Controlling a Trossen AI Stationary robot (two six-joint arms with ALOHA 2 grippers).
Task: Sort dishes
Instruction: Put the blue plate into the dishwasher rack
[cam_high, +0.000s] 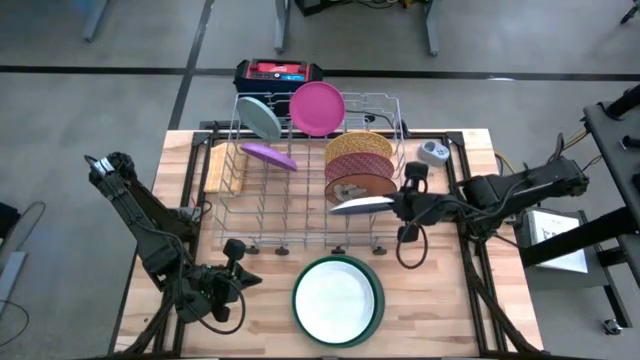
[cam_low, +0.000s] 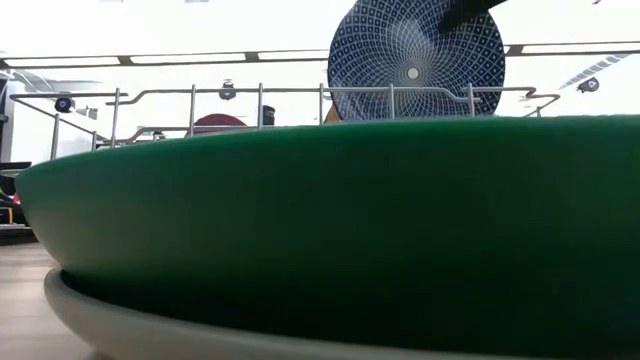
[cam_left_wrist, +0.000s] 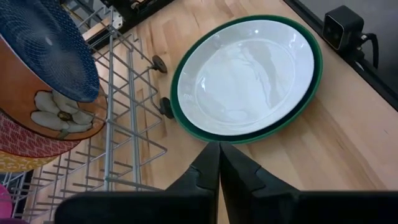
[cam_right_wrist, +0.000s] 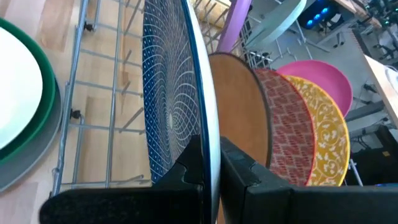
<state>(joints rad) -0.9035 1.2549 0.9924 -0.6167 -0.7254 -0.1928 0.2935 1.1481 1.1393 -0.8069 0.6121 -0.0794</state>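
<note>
Silver wire makes up the dish rack (cam_high: 318, 175), which stands at the middle of the wooden table (cam_high: 480, 290) and serves as the landmark here. Inside the rack, a yellow patterned plate (cam_high: 358, 146), a maroon patterned plate (cam_high: 360, 167) and a brown plate (cam_high: 352, 188) stand on edge one behind the other; a pink plate (cam_high: 318, 107) and a pale blue plate (cam_high: 262, 118) lean at the rack's far side, and a purple plate (cam_high: 268, 155) lies tilted among the wires. At the rack's right front corner the right gripper (cam_right_wrist: 211, 163) has its fingers clamped on the rim of the blue patterned plate (cam_right_wrist: 171, 93), which is upright just in front of the brown plate. In front of the rack a white plate (cam_high: 338, 297) sits in a green plate (cam_high: 376, 300), and the low view shows a grey plate (cam_low: 200, 335) beneath them. The left gripper (cam_left_wrist: 219, 163) waits near the rack's left front corner, fingertips pressed together and empty, pointing at that stack.
</note>
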